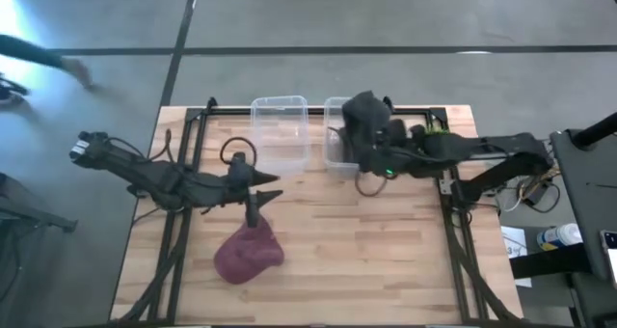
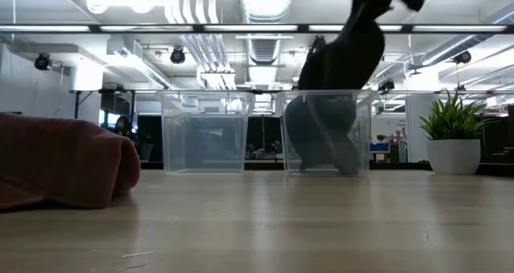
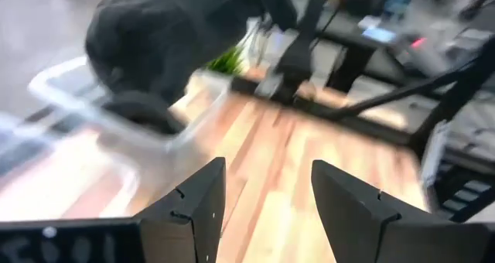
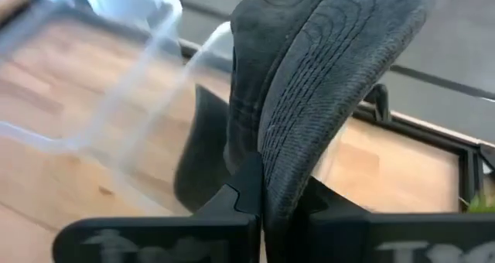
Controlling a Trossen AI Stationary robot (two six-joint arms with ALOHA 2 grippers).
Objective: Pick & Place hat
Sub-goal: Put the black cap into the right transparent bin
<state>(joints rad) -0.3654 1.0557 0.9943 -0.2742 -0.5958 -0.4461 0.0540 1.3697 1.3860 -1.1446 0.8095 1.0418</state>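
A dark grey hat [image 1: 364, 111] with a stitched brim hangs over the right clear bin [image 1: 335, 159] at the table's far side. My right gripper [image 1: 374, 140] is shut on it. In the low view the grey hat [image 2: 337, 80] reaches down inside that bin [image 2: 365, 136]. A maroon hat [image 1: 249, 254] lies flat on the table nearer the front; it also shows in the low view [image 2: 64, 169]. My left gripper [image 1: 260, 201] is open just beyond the maroon hat's far edge, and nothing sits between its fingers [image 3: 267, 209]. My right gripper [image 4: 282, 189] pinches the grey hat's stitched brim [image 4: 309, 131] between its two fingers. The hat is lifted off the table. Its lower part [image 2: 325, 140] hangs inside the right bin; whether it rests on the bin's floor I cannot tell.
A second clear bin [image 1: 280, 130] stands left of the right one, with nothing in it. Black frame rails [image 1: 188, 154] run along the table's left, right and far sides. A potted plant [image 2: 454, 140] stands at the table's far right. Bare wood lies right of the maroon hat.
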